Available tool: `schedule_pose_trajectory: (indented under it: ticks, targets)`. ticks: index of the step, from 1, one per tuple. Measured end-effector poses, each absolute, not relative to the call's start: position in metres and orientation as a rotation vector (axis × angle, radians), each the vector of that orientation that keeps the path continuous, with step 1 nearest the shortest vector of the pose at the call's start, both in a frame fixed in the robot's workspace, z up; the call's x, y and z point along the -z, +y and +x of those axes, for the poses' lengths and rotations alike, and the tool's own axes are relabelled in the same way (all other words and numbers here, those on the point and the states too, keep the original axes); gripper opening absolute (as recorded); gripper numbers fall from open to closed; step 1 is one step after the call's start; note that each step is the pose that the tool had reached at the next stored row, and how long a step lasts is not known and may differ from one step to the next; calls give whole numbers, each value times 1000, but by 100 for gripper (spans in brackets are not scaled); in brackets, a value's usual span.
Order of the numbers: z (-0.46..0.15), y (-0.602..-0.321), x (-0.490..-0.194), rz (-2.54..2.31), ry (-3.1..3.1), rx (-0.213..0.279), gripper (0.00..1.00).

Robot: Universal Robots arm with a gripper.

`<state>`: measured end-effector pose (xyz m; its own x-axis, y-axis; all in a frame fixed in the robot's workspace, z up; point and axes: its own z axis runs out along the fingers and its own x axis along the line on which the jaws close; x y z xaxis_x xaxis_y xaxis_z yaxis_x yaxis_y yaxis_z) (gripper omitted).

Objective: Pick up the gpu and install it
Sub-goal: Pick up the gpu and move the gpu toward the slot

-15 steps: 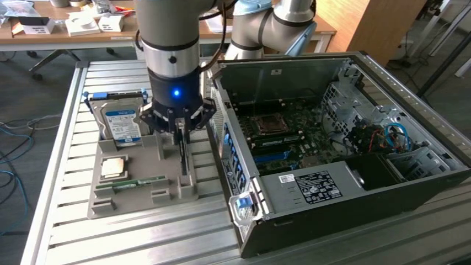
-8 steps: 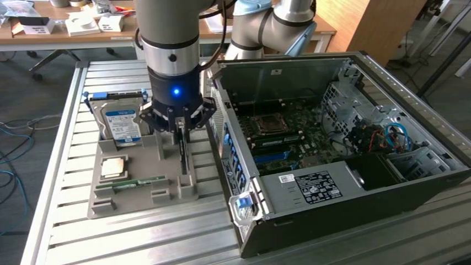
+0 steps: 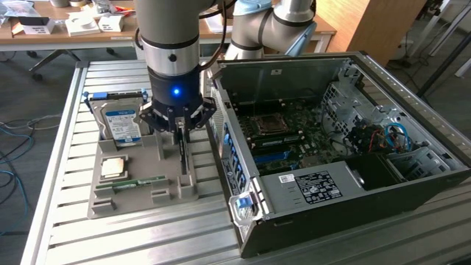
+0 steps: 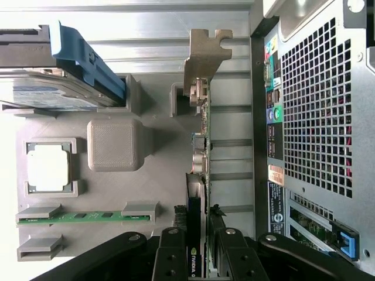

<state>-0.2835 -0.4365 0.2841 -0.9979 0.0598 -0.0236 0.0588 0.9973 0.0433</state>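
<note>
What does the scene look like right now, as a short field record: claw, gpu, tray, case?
claw: down over the gpu's top edge
gpu: standing on edge, bottom edge in its slot of the grey tray
tray also holds: hard drive, memory stick, processor chip
case: lying on its side, open, at the exterior view's right of the tray
task state: gpu not yet installed

gpu (image 3: 182,160) stands in a narrow lane: computer case (image 3: 294,226) wall just beside it on the exterior view's right, upright hard drive (image 3: 121,124) near on the left. Case lies open on top; motherboard (image 3: 283,138) uncovered, free from above
</note>
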Motion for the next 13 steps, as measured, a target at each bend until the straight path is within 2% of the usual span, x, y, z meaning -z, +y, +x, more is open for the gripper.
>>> schedule_pose_trajectory:
  ticks: [13]
  targets:
    - [-283, -436, -307, 88, 3115, -73, 26]
